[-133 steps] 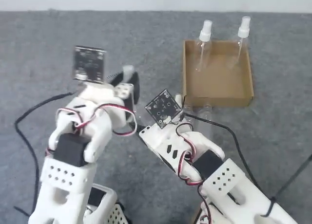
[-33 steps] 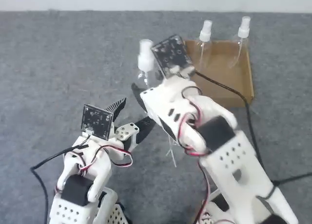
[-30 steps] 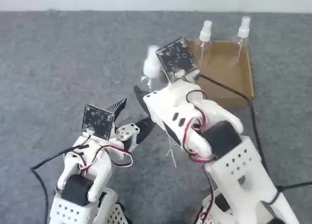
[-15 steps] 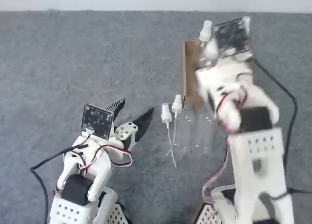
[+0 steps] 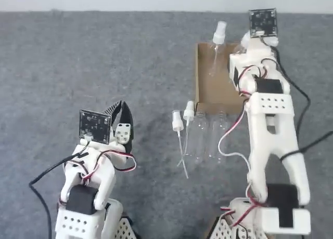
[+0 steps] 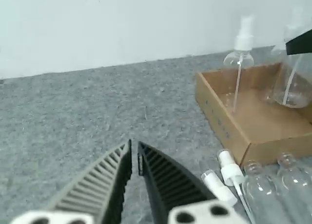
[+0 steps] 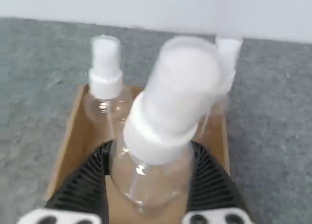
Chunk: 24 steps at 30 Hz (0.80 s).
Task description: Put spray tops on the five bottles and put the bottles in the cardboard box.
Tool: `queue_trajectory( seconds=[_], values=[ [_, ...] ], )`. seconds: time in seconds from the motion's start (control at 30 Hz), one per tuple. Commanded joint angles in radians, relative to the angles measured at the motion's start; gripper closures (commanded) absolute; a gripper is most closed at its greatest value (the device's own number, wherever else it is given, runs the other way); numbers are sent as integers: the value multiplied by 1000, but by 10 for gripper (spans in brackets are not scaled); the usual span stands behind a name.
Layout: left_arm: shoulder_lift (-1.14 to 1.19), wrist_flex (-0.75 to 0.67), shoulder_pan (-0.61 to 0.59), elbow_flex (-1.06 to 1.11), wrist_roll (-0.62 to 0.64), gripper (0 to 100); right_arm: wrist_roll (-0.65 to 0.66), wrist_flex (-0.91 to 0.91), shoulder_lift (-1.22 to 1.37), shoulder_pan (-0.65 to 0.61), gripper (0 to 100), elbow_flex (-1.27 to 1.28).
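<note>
My right gripper [image 7: 148,185] is shut on a clear bottle with a white spray top [image 7: 165,117], held over the cardboard box [image 5: 204,93]. Two more topped bottles stand at the box's far side [image 7: 105,87] [image 7: 226,53]; one of them is also in the high view [image 5: 218,34]. Two clear bottles [image 5: 197,137] [image 5: 216,135] lie side by side on the carpet in front of the box. Two loose spray tops [image 5: 178,122] [image 5: 188,113] lie beside them. My left gripper [image 5: 123,117] [image 6: 134,147] is shut and empty, to the left of those loose parts.
Grey carpet covers the table [image 5: 78,57], with open room to the left of the box and beyond my left gripper. The right arm [image 5: 268,104] stretches over the box's near right side. A white wall runs along the far edge.
The right arm swung from the middle of the table to over the box, carrying the topped bottle. My left gripper went from open to shut and shifted slightly left.
</note>
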Motion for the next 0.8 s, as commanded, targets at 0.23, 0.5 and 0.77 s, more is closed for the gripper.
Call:
queue_trajectory(
  seconds=[0.23, 0.5, 0.77],
  values=[
    [-9, -31, -5, -7, 11, 989, 12, -202, 150, 67, 992, -61],
    [-9, -31, -5, -7, 11, 989, 12, -292, 252, 105, 992, -61],
    [-9, -31, -5, -7, 11, 989, 6, -352, 312, 119, 992, -60]
  ],
)
